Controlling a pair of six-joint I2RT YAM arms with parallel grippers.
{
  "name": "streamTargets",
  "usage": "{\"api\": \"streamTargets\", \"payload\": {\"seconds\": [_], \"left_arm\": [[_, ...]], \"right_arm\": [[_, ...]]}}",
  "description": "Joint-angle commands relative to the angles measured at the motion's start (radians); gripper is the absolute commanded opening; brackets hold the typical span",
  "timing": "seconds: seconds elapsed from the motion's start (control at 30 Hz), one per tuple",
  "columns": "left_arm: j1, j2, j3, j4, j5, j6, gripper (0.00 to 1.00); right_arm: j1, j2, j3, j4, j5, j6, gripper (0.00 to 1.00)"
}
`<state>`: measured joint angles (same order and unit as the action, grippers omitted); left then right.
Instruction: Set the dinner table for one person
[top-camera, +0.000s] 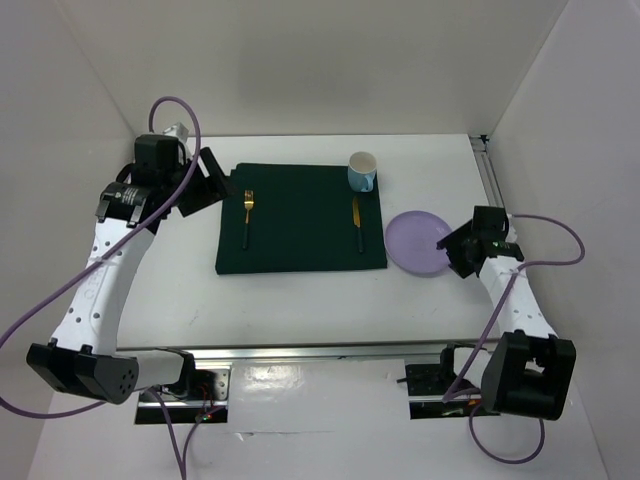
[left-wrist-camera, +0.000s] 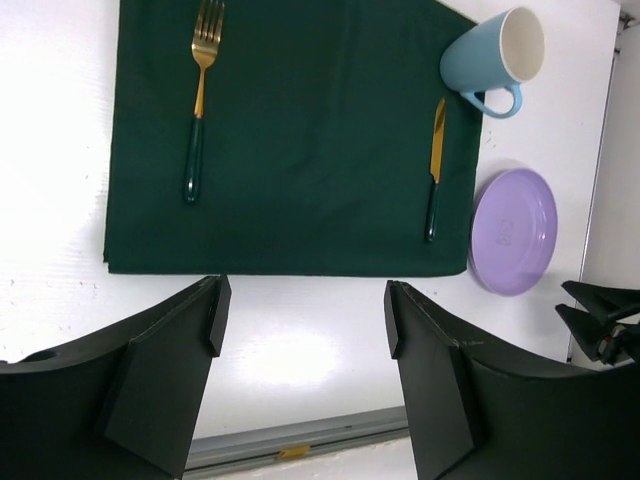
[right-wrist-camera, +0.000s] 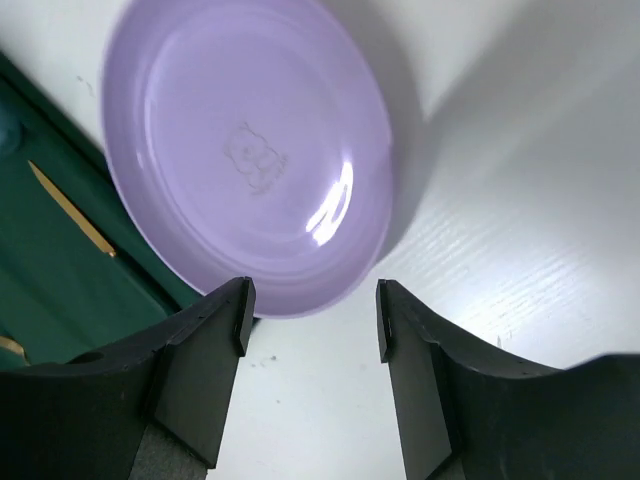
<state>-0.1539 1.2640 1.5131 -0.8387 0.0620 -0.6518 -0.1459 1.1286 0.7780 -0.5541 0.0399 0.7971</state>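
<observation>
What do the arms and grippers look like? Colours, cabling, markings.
The left arm and right arm have white links and black joint housings; small holes dot the left one's links. A purple cable loops along each arm. The left gripper and right gripper have matte black, angular, wedge-shaped fingers. No markings are legible.

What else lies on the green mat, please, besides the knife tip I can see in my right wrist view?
Observer: A gold fork with a dark handle lies near the left edge of the mat.
Operator: Thank you. Is there a cup anywhere?
Observer: Yes, a light blue mug stands at the mat's far right corner.
Operator: And where is the left tool?
Observer: The left tool hovers open beside the mat's far left corner, holding nothing.
</observation>
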Motion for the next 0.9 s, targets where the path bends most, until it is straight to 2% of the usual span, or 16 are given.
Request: {"api": "streamTargets", "payload": {"seconds": [0.0,0.37,0.57,0.7,0.73,0.83,0.87], "left_arm": [[-0.004,0.003,-0.022,0.038,0.038,0.015,0.8],[-0.004,0.021,0.007,0.016,0.018,0.035,0.8],[-0.004,0.031,0.016,0.007,0.018,0.044,0.8],[-0.004,0.031,0.016,0.007,0.018,0.044,0.8],[-0.004,0.04,0.016,0.007,0.018,0.044,0.8],[-0.004,0.04,0.025,0.007,0.027,0.044,0.8],[-0.004,0.04,0.025,0.007,0.027,0.044,0.8]], "right_arm": [[-0.038,-0.003,-0.051,0.066,-0.107,0.042,0.63],[-0.073,0.192,-0.135,0.237,-0.127,0.073,0.65],[-0.073,0.253,-0.146,0.287,-0.137,0.073,0.58],[-0.073,0.263,-0.146,0.29,-0.104,0.073,0.39],[-0.073,0.263,-0.132,0.271,-0.094,0.062,0.29],[-0.073,0.208,-0.108,0.226,-0.046,0.042,0.14],[-0.073,0.189,-0.08,0.217,-0.025,0.042,0.05]]}}
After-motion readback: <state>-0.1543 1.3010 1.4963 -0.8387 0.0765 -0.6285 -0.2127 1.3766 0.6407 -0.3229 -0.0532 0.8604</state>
